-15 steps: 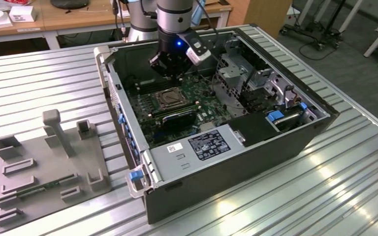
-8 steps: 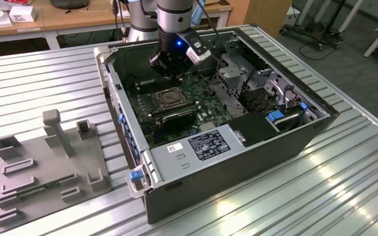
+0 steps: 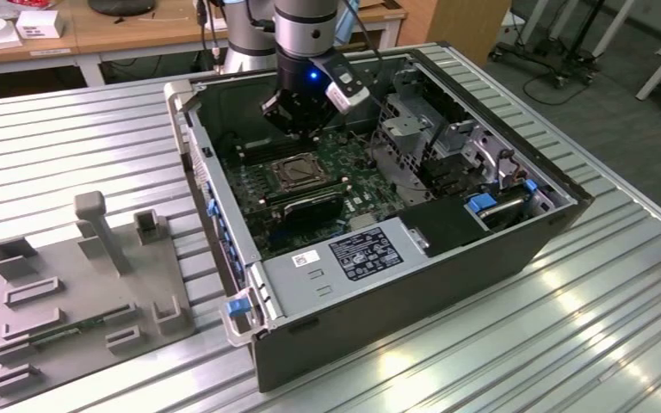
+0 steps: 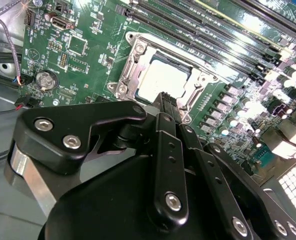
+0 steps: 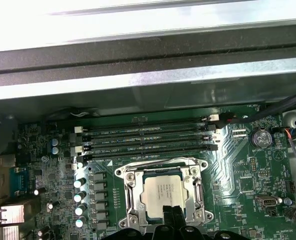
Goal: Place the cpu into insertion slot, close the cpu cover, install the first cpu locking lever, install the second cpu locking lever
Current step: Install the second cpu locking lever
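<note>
The cpu point(image 5: 162, 192) point(image 4: 160, 80), a pale silvery square, lies in the insertion slot point(image 3: 299, 172) on the green board. The silvery cpu cover point(image 5: 160, 171) point(image 4: 138, 47) lies flat around the chip as a frame, its cut-out showing the chip's top. My black gripper point(image 3: 295, 133) point(image 5: 172, 214) point(image 4: 164, 100) hangs just above the socket's edge. In both wrist views its fingers are pressed together with nothing between them. The fingertips hide a small part of the chip's near edge. I cannot make out how the locking levers stand.
Long black memory slots point(image 5: 148, 140) run beside the socket. The open computer case point(image 3: 250, 292) walls in the board, with a drive cage point(image 3: 416, 129) and a labelled power supply point(image 3: 360, 254) close by. A grey fixture plate point(image 3: 78, 292) lies at the exterior view's left.
</note>
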